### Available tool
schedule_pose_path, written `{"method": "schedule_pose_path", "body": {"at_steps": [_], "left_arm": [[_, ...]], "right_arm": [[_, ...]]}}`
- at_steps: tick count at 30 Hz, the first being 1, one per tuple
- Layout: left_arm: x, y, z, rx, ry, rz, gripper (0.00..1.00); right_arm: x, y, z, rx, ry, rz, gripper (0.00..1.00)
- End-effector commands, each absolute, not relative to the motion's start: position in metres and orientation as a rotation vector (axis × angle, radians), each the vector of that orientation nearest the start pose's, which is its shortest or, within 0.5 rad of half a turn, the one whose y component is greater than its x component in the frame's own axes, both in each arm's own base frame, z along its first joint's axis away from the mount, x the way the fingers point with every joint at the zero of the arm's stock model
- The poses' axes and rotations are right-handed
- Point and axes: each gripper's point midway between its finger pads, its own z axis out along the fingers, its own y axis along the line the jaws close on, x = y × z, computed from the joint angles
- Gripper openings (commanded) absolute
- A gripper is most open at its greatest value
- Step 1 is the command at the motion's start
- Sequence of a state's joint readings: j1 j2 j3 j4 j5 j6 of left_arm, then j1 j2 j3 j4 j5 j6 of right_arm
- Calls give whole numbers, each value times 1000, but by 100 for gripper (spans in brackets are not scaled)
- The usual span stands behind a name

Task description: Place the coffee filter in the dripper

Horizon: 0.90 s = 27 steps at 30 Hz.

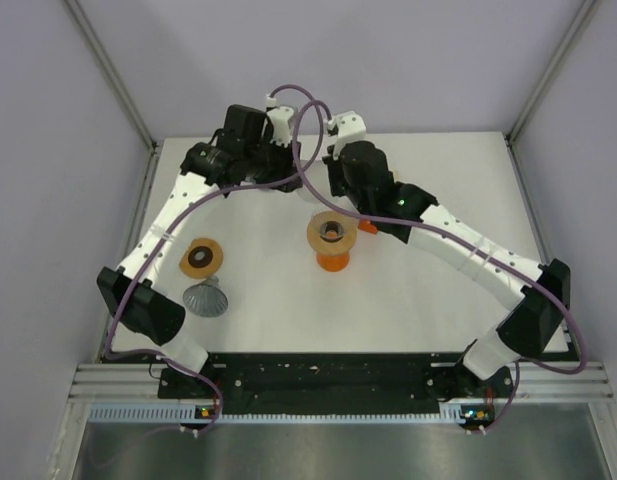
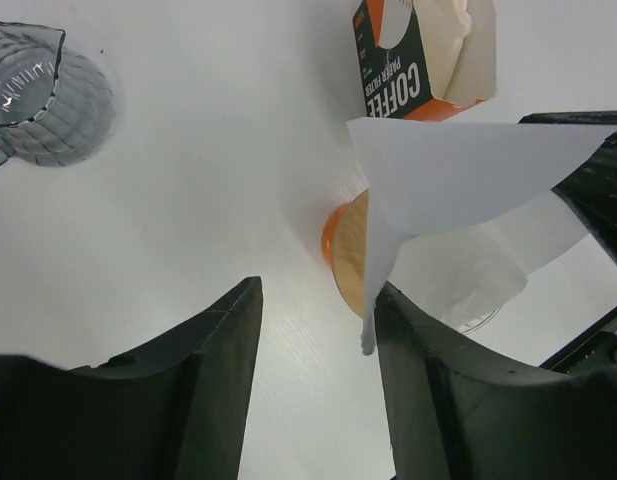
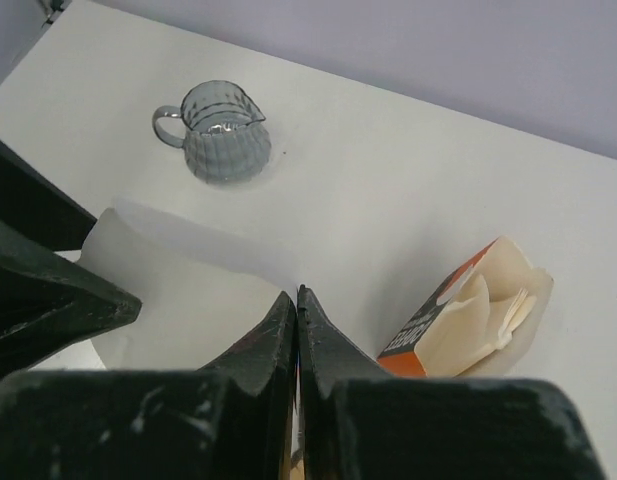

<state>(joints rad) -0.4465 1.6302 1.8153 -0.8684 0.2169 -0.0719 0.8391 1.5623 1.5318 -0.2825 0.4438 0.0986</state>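
While the right gripper (image 3: pixel 297 296) has its fingers pressed together on one edge of the white coffee filter (image 2: pixel 468 170), the left gripper (image 2: pixel 318 300) has its fingers spread, with the paper's lower edge hanging just beside its right finger; whether it touches that finger cannot be told. Held off the table (image 1: pixel 428 300) at the far centre, where the two wrists meet, the filter sits unfolded above the orange dripper (image 1: pixel 330 242). That dripper stands upright near the middle of the table, just on the near side of the grippers, with a pale wooden collar around its top. An open filter box (image 2: pixel 418 60) lies just to the dripper's right, partly under the right arm. Well to the left lie a flat brown ring (image 1: pixel 202 258) and, nearer, a grey ribbed cone (image 1: pixel 206 297).
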Motion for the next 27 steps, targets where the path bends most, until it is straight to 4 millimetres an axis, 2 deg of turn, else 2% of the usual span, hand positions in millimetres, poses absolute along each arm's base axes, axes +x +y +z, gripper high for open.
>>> {"method": "schedule_pose_path", "body": {"at_steps": [1, 7, 13, 15, 17, 19, 21, 27], "left_arm": [[369, -228, 318, 504, 2163, -581, 57], [367, -247, 331, 448, 2141, -734, 63], [363, -258, 308, 448, 2218, -814, 59], [363, -258, 303, 446, 2230, -807, 46], [365, -253, 305, 446, 2219, -770, 15], [367, -247, 309, 453, 2199, -727, 3], [366, -243, 311, 466, 2190, -699, 0], [366, -234, 302, 497, 2209, -633, 0]], "right_arm": [[363, 290, 365, -207, 1777, 379, 0], [362, 294, 373, -109, 1746, 473, 0], [362, 293, 382, -83, 1714, 500, 0], [363, 288, 384, -86, 1707, 485, 0], [367, 277, 383, -76, 1710, 467, 0], [369, 268, 380, -86, 1707, 466, 0], [367, 263, 382, -123, 1683, 471, 0], [369, 251, 381, -175, 1674, 412, 0]]}}
